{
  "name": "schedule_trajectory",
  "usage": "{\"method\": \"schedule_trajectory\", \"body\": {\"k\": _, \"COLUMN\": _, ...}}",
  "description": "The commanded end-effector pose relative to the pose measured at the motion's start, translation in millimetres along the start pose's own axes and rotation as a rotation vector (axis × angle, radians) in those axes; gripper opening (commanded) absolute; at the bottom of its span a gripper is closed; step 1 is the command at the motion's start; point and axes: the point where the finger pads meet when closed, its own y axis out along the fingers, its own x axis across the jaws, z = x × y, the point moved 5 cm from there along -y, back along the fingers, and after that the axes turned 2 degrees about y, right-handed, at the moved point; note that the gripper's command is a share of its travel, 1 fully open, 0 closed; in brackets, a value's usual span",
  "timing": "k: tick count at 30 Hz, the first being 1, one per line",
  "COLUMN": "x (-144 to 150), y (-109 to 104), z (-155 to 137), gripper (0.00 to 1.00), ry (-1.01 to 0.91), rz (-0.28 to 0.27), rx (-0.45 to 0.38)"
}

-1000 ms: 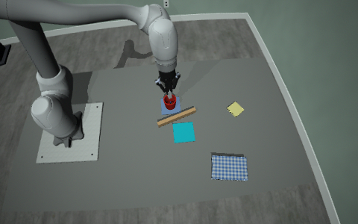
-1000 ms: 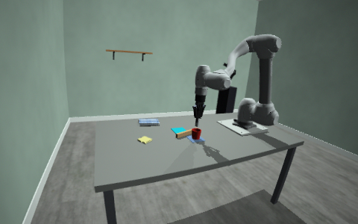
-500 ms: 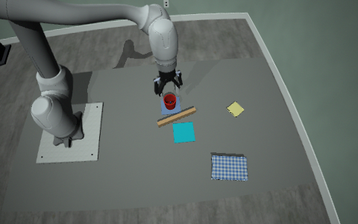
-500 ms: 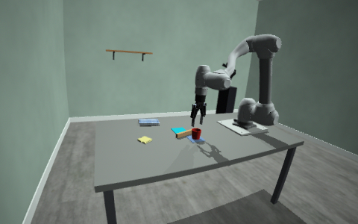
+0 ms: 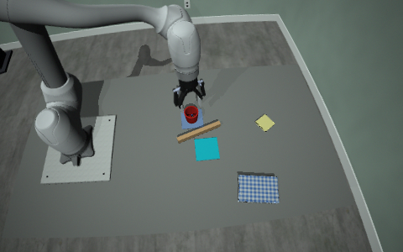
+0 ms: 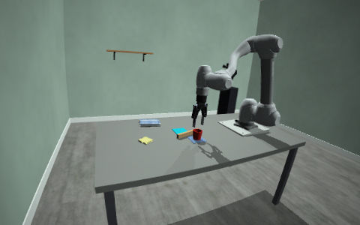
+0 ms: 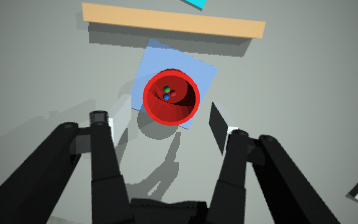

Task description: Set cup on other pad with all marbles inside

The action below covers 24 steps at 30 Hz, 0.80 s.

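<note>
A red cup (image 5: pixel 191 113) (image 6: pixel 197 133) (image 7: pixel 171 96) stands upright on a pale blue pad (image 5: pixel 197 123) (image 6: pixel 202 141) (image 7: pixel 160 60). Small coloured marbles (image 7: pixel 167 92) lie in its bottom. A wooden rail (image 5: pixel 198 131) (image 6: pixel 184 134) (image 7: pixel 172 21) lies between this pad and a cyan pad (image 5: pixel 206 149) (image 6: pixel 179 130) (image 7: pixel 195 3). My gripper (image 5: pixel 190 101) (image 6: pixel 198 121) (image 7: pixel 171 109) is open and empty. It hangs a little above the cup, its fingers clear of the rim on both sides.
A yellow square block (image 5: pixel 264 123) (image 6: pixel 145 140) lies to the right. A blue checkered cloth (image 5: pixel 258 189) (image 6: pixel 150 122) lies near the front right. The arm's base plate (image 5: pixel 77 151) (image 6: pixel 244 127) sits at the left of the table.
</note>
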Motion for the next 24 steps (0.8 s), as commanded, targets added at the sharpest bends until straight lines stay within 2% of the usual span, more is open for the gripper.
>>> {"method": "schedule_trajectory", "body": {"k": 1, "x": 0, "y": 0, "z": 0, "gripper": 0.59, "ry": 0.000, "rz": 0.000, "rx": 0.000}}
{"method": "schedule_trajectory", "body": {"k": 14, "x": 0, "y": 1, "z": 0, "gripper": 0.59, "ry": 0.000, "rz": 0.000, "rx": 0.000}}
{"method": "schedule_trajectory", "body": {"k": 24, "x": 0, "y": 17, "z": 0, "gripper": 0.59, "ry": 0.000, "rz": 0.000, "rx": 0.000}}
